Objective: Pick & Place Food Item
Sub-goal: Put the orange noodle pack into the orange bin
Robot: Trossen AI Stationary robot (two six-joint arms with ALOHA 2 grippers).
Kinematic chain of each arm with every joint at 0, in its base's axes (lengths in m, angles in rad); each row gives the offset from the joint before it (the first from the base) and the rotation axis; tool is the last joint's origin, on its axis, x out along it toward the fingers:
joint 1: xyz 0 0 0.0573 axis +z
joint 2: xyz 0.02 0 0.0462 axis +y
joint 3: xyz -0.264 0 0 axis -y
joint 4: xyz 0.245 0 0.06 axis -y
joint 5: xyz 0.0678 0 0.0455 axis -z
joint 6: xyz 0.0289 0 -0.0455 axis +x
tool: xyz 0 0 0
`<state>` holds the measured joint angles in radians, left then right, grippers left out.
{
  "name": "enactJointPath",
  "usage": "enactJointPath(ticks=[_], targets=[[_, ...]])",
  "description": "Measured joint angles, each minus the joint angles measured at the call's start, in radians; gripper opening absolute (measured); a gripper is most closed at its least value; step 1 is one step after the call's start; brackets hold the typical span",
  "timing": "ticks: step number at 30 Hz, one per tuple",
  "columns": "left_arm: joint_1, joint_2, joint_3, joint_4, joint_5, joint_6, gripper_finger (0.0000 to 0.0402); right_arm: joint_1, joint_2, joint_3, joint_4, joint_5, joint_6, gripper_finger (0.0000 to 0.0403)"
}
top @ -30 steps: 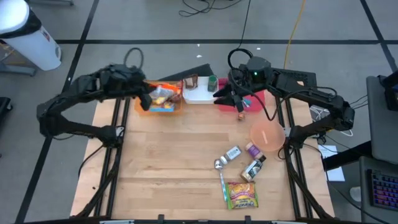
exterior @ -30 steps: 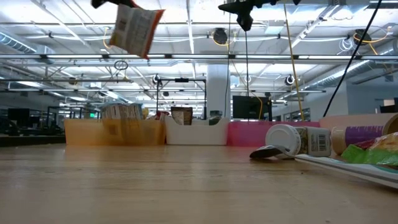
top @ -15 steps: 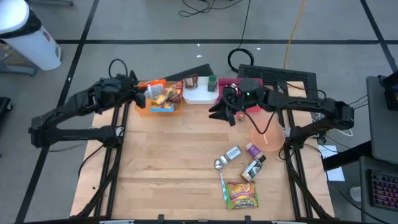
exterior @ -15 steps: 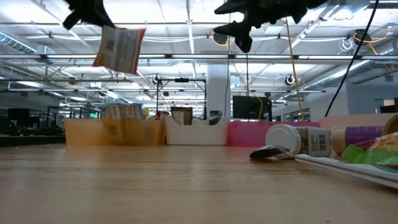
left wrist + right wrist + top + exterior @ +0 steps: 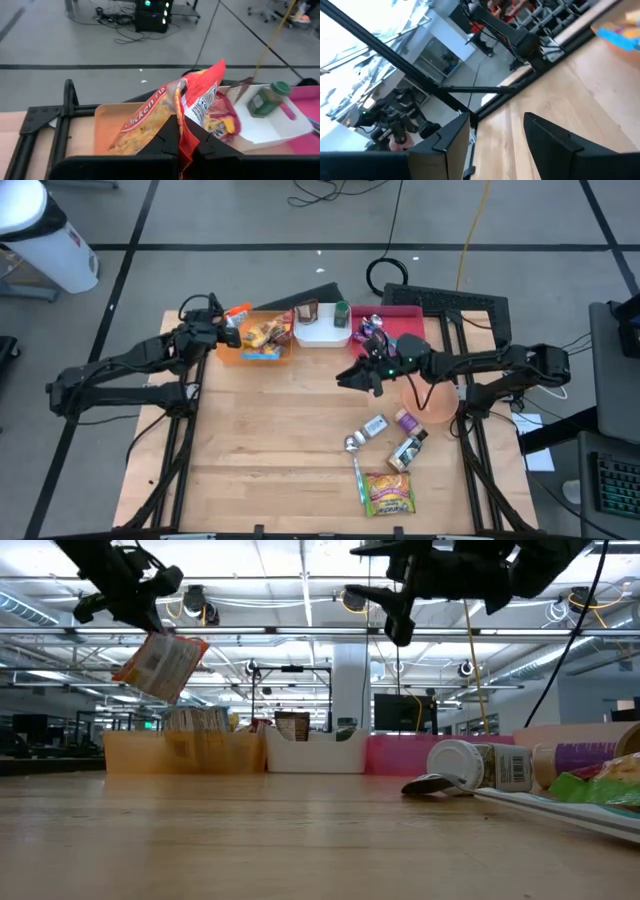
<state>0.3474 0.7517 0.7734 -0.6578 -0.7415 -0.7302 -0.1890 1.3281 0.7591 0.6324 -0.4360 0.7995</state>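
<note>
Wooden table (image 5: 280,430) with bins at the back. Left gripper (image 5: 184,145) pinches a snack packet (image 5: 197,107) tight between its fingers, hanging it over the orange bin (image 5: 258,352), likely for dropping in. Right gripper (image 5: 492,135) hovers mid-table, fingers parted, nothing between them.

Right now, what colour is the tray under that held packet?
Orange tray, clearest in the left wrist view.

Robotics lab, taped grey floor (image 5: 250,220), ceiling trusses (image 5: 300,630), monitors (image 5: 400,712)
</note>
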Motion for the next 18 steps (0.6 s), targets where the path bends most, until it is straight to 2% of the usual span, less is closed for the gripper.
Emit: enactJointPath(ticks=[10, 18], targets=[[0.000, 0.001, -0.167, 0.224, -0.022, -0.004, 0.0004, 0.048, 0.000, -0.024, 0.000, 0.144, -0.059, 0.0175], [0.025, 0.001, -0.262, 0.319, -0.071, -0.034, 0.0003, 0.047, 0.000, -0.024, 0.000, 0.152, -0.064, 0.0173]])
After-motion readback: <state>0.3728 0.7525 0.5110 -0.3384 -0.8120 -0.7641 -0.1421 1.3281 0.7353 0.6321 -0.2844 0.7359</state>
